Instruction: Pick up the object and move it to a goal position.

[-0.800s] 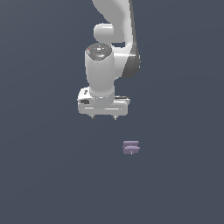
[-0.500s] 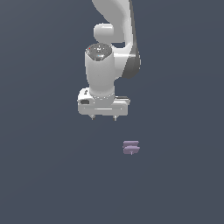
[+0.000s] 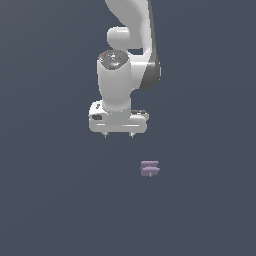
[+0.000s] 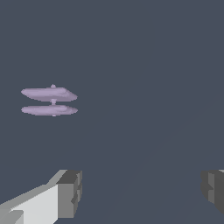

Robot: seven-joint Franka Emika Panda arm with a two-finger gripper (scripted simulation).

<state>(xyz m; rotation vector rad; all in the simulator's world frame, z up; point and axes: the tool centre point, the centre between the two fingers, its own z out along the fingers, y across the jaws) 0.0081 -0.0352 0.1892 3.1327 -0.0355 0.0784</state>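
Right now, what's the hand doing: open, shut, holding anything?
Hand: open and empty; the purple piece lies apart from it, ungrasped.

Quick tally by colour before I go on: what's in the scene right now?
Pale purple grooved piece: 1
White arm with gripper, jaws apart: 1
Total: 2

The arm looks like smooth, glossy white plastic with dark joints. The object is matt pale purple. The fingers look matt grey; the counter is flat matt slate.
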